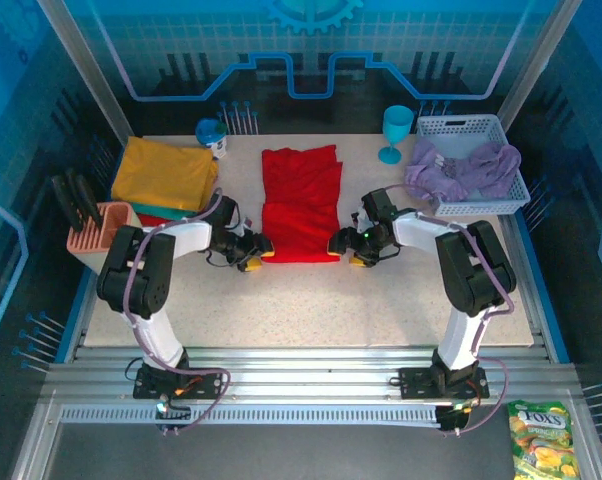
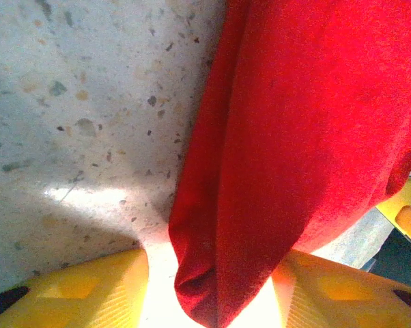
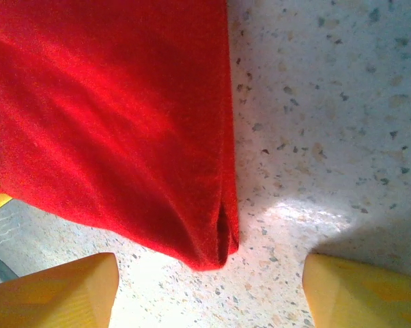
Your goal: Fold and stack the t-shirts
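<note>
Since red shirt [image 1: 301, 205] at frame centre is soft, light, limp, pinch its near corners through all layers. Left gripper [image 1: 258, 250] sits wide, straddling lower-left corner; right gripper [image 1: 338, 243] wide at lower-right corner, nothing held.

The top view is evenly and brightly lit from above, with soft shadows cast under the arms [image 1: 146, 290]. In the 2 wrist views, white glare is blown out on the desk [image 2: 62, 109], the yellow fingers [image 2: 76, 294] are blurred, and the red t-shirt [image 2: 308, 137] is oversaturated.
</note>
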You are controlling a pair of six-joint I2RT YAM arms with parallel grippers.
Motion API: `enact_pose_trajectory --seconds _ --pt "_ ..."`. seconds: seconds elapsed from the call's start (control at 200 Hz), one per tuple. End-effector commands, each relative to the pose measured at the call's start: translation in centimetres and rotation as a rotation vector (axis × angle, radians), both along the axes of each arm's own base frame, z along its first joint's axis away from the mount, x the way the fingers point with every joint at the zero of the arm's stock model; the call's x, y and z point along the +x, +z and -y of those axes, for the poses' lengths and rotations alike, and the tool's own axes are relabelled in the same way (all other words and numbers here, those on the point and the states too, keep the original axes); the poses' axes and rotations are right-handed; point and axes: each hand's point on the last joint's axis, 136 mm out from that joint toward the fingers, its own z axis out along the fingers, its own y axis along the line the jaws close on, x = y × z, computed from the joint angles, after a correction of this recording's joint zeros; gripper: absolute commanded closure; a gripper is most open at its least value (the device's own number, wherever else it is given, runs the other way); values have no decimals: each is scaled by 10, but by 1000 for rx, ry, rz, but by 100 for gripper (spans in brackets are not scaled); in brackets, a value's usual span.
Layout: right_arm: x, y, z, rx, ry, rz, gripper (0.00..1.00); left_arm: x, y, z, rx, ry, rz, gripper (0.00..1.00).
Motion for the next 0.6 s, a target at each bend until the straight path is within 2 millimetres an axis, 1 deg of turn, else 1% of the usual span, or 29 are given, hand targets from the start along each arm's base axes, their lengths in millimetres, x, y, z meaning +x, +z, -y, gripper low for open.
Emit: enact_pose_trajectory --seconds 0.0,0.195,0.35,0.595 --pt "11 3 -27 67 41 38 29 16 1 14 -10 -14 42 49" --pt "15 7 -34 92 53 51 30 23 1 15 -9 -13 41 51" --pt "17 9 -33 83 55 54 30 25 -1 15 3 -12 33 53" --pt "22 12 -33 77 55 74 31 30 1 17 7 -7 39 58"
